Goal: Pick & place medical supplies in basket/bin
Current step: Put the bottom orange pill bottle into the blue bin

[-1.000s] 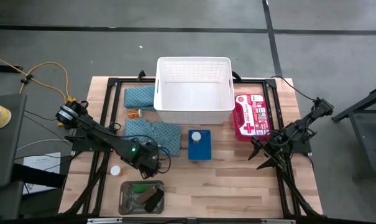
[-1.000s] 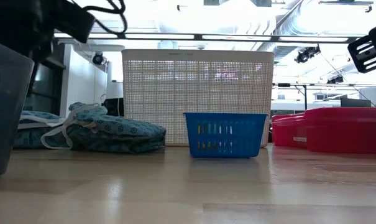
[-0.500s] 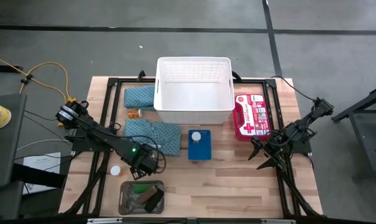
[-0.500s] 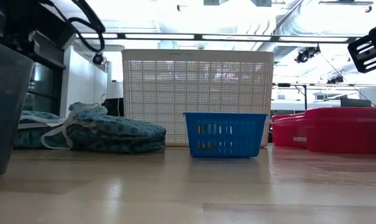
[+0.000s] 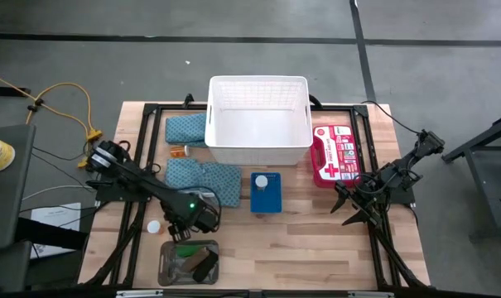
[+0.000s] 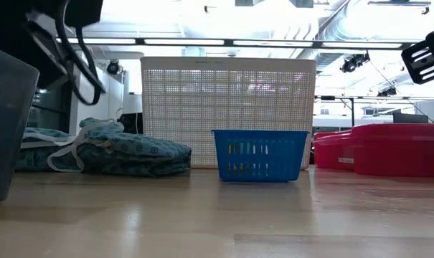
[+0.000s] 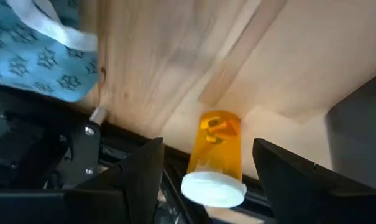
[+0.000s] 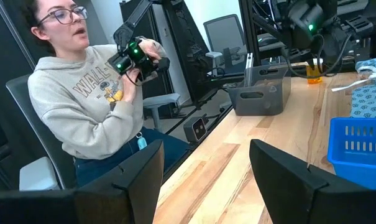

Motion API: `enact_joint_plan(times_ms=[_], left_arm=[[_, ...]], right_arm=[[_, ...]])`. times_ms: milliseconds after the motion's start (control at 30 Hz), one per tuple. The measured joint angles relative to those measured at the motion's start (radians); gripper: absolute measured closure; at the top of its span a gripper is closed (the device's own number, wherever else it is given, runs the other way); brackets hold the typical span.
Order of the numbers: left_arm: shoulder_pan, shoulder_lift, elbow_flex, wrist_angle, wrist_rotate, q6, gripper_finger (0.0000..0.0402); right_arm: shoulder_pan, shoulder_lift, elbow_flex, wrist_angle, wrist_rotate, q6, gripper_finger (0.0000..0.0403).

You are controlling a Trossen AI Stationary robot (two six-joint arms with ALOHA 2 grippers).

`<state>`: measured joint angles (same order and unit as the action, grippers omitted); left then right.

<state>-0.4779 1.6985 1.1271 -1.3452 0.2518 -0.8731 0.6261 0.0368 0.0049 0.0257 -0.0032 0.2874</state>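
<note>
Red first-aid case (image 5: 336, 154) with white cross label beside white basket (image 5: 258, 121); both claws wide, empty.

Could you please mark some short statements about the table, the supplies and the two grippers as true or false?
1. The white basket holds a folded cloth. False: nothing shows inside it.
2. The left gripper is open around an orange vial with a white cap. True.
3. The red first-aid kit lies on the left arm's side of the basket. False: on the right arm's side.
4. The right gripper is open and holds nothing. True.
</note>
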Motion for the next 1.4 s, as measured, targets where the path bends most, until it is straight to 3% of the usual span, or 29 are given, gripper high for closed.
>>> enact_joint_plan(times_ms=[800, 1400], left_arm=[[0.012, 0.017, -0.085, 0.079, 0.089, 0.074, 0.0165], [0.046, 0.016, -0.15, 0.131, 0.177, 0.123, 0.0191]], right_arm=[[0.0, 0.0, 0.0, 0.0, 0.0, 0.0, 0.0177], [0.0, 0.0, 0.0, 0.0, 0.0, 0.0, 0.0177]])
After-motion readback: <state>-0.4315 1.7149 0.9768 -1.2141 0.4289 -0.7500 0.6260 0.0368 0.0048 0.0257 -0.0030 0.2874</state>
